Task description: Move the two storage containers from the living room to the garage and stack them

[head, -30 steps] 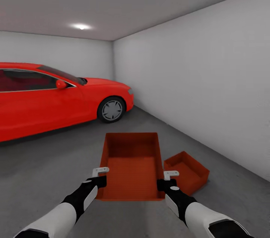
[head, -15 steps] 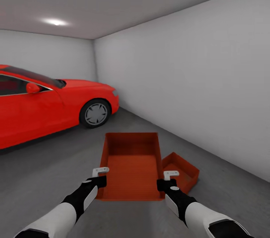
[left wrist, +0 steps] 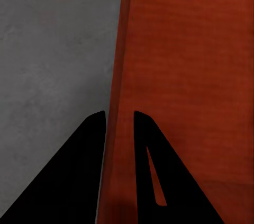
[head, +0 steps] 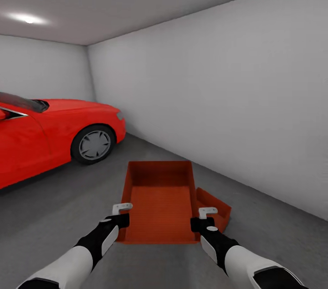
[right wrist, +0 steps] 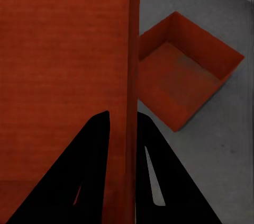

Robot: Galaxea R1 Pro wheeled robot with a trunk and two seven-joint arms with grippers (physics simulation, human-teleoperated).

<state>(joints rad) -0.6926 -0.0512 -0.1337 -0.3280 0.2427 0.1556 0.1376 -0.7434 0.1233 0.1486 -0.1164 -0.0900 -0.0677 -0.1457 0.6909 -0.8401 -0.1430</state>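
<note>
I hold one red-orange storage container (head: 159,202) in the air in front of me, over the dark grey garage floor (head: 59,207). My left gripper (head: 122,217) is shut on its left wall (left wrist: 120,102), one finger on each side. On the right wall (right wrist: 132,75) my right gripper (head: 200,220) is shut the same way. The other container (head: 216,211) sits on the floor, partly hidden behind the held bin's right side; the right wrist view shows its open top (right wrist: 182,73).
A red car (head: 50,131) stands at the left. A plain white-grey wall (head: 228,106) runs along the right, close behind the floor container. Open concrete lies between the car and me.
The whole view has swung right: car and ceiling light slid left. The floor container has slipped further behind the held bin. Both grippers keep their hold.
</note>
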